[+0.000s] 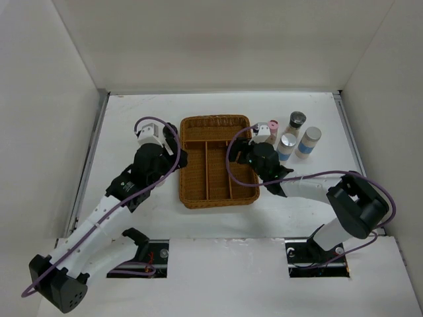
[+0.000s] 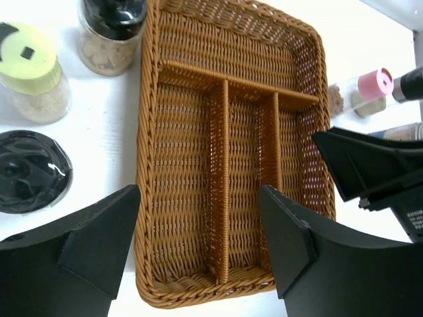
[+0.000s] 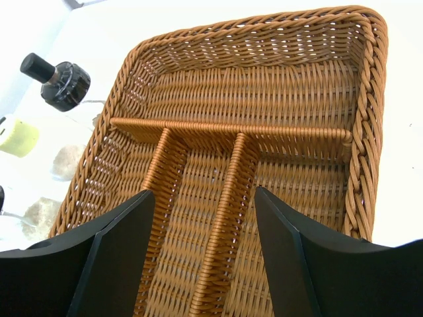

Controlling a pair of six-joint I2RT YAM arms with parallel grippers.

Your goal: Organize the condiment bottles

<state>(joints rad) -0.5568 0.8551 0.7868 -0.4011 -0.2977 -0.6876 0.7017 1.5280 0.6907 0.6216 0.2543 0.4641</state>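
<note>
The brown wicker divided tray (image 1: 215, 193) stands mid-table with nothing in it. My left gripper (image 1: 178, 157) is open and empty at the tray's left edge. My right gripper (image 1: 242, 153) is open and empty over the tray's right edge. Right of the tray stand a pink-capped bottle (image 1: 271, 130), a dark-capped bottle (image 1: 296, 122) and two silver-capped bottles (image 1: 287, 145) (image 1: 308, 141). In the left wrist view, a yellow-capped bottle (image 2: 30, 76) and two dark-capped bottles (image 2: 111, 30) (image 2: 28, 170) stand left of the tray (image 2: 149, 165). My arm hides them from above.
White walls enclose the table on three sides. The right wrist view looks down on the tray's dividers (image 3: 231, 191), with a dark-capped bottle (image 3: 64, 84) and the yellow cap (image 3: 14, 136) off its left side. My right gripper's fingers (image 2: 370, 168) show in the left wrist view.
</note>
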